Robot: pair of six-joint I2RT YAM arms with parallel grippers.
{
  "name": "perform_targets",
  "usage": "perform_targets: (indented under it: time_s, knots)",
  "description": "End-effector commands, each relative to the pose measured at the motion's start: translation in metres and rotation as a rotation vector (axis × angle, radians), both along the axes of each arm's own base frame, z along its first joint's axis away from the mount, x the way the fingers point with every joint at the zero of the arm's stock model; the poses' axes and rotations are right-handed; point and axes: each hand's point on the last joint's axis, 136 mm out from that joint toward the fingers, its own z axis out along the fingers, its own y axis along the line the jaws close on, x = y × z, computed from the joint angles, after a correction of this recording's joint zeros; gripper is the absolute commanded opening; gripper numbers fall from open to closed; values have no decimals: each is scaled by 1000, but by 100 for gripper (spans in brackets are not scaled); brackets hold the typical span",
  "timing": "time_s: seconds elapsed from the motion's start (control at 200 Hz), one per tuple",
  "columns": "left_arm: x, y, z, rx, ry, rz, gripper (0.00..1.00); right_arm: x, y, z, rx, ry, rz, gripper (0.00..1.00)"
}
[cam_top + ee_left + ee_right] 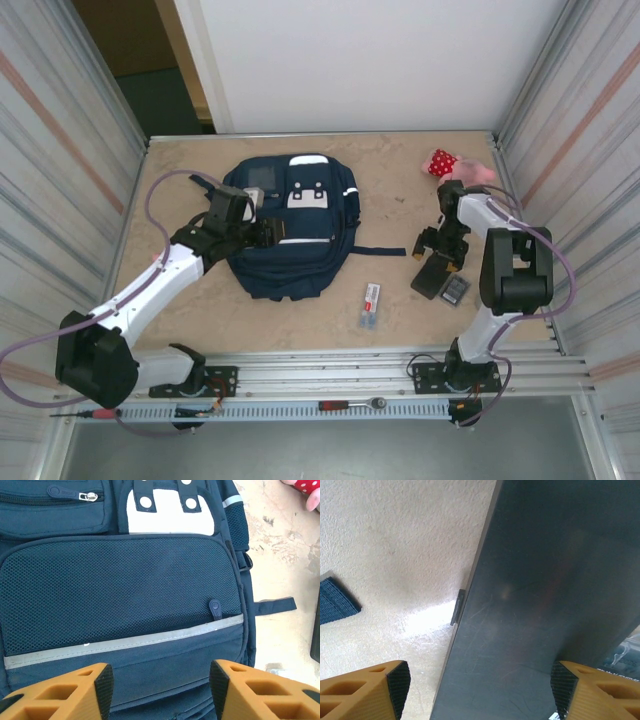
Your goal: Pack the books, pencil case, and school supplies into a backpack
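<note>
One navy backpack (pixel 290 225) flat on the worktop (pixel 400 180), front pockets up. One loose strap (pixel 380 250) trailing from its right-arm side.

Left end effector (pixel 160 680) over the backpack's front, above the mesh pocket and one pale reflective stripe. Released, with the orange fingers (pixel 80 692) spread and nothing pinched between them.

Well to the right-arm side of the backpack, past the strap end: one black pencil case (pixel 432 275) lying on the worktop. Right end effector (pixel 480 690) straddling that case, released. One pad clear of the case's edge over bare worktop, the other at its far edge. No grip visible.

Just beyond the case, farther from the backpack: one dark grey calculator (pixel 455 290).

Between the backpack and the case, toward the arm bases: one narrow white pack (pixel 371 300) with red and blue marks.

Far right-arm corner from the backpack: one pink plush toy (pixel 455 165).
</note>
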Motion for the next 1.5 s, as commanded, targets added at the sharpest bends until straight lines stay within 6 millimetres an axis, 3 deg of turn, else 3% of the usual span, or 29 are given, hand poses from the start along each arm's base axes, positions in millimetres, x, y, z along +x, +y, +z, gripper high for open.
perform_targets:
  time_s: [0.0, 0.1, 0.22, 0.356, 0.456, 0.561, 0.706, 0.822, 1.493]
  knots:
    - [-2, 3, -3, 11, -8, 14, 55, 11, 36, -16, 69, -25, 79, 74]
    - [-2, 3, -5, 9, -4, 14, 55, 15, 56, -11, 74, -50, 136, 74]
    - [-4, 3, -3, 8, -8, 12, 55, 17, 66, 14, 83, -98, 147, 75]
    - [-3, 5, 2, 9, -24, 14, 55, 12, 46, 51, 17, -132, 122, 76]
    - [-3, 5, 5, 9, -33, 13, 55, 6, 26, 63, 0, -134, 86, 76]
    - [-2, 3, 4, 5, -30, 10, 55, 0, 18, 58, -56, -123, 168, 76]
    - [-1, 2, 3, 0, -22, 8, 55, -10, 34, 41, -50, -79, 336, 77]
    - [-2, 1, 3, -5, -19, 5, 55, -10, 34, 31, -50, -64, 327, 87]
    - [1, -1, 3, -6, -17, 3, 55, -5, 54, -14, -4, -20, 354, 89]
